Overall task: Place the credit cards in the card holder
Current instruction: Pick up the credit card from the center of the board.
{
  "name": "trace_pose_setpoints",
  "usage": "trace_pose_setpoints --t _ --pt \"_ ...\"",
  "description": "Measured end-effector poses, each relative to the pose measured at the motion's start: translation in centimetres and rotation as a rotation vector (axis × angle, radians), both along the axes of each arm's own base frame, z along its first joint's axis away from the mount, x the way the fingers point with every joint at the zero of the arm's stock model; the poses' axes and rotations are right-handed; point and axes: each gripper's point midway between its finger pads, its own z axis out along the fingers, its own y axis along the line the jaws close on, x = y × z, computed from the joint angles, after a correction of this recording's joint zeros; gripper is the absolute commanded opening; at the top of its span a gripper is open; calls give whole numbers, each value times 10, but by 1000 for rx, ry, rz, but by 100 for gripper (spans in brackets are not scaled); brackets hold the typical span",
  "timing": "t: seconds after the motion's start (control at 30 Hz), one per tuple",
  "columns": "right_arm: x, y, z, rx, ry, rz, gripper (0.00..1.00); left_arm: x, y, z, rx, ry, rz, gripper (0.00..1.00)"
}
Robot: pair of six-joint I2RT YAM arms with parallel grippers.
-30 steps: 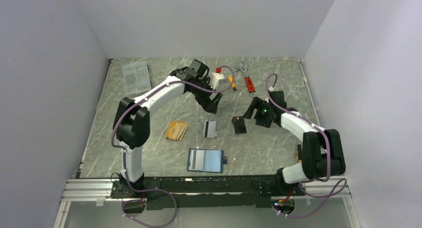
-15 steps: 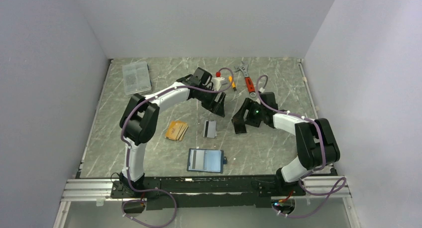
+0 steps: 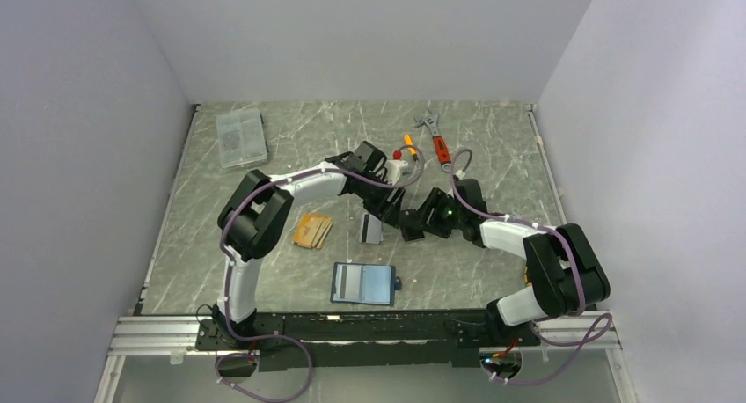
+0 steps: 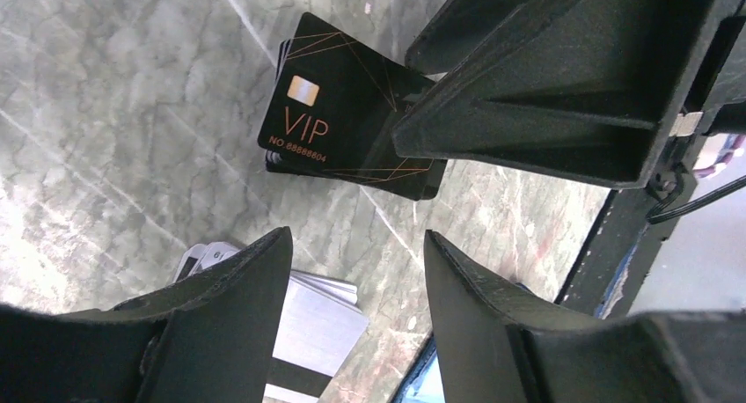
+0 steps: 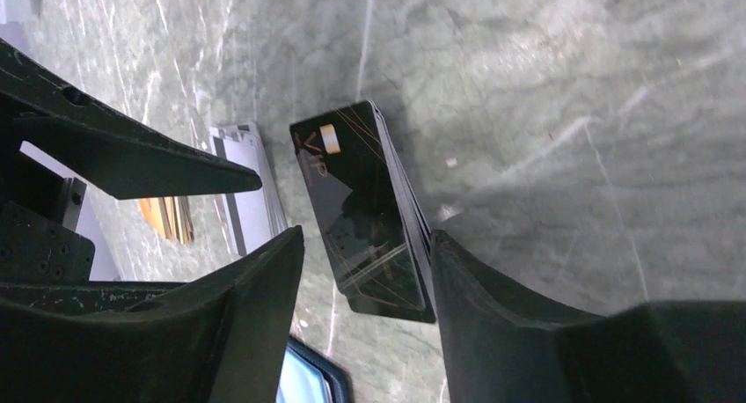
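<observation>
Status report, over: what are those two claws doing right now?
Left gripper open, right gripper open, both empty. Black cards stacked on table under both. Card holder lies open, apart. Grippers crowd each other.

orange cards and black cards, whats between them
The white-grey card lies between the orange cards and black cards, clearest in the right wrist view.

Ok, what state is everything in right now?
card holder: lying open, inside up
black cards: stacked flat, VIP face up
white-grey card: lying flat
orange cards: fanned pile, flat
left gripper: open, empty
right gripper: open, over black cards
</observation>
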Motion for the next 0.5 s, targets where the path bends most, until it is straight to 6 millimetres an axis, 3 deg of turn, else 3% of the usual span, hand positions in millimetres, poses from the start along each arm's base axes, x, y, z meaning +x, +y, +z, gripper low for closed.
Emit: trace_pose_setpoints --t 0.17,0.5 --pt "-11 -4 -4 9 20 -27 49 -1 -5 -2 29 -76 -44 57" --pt "-16 -3 -8 29 40 -40 41 22 -9 -4 133 -324 -113 55"
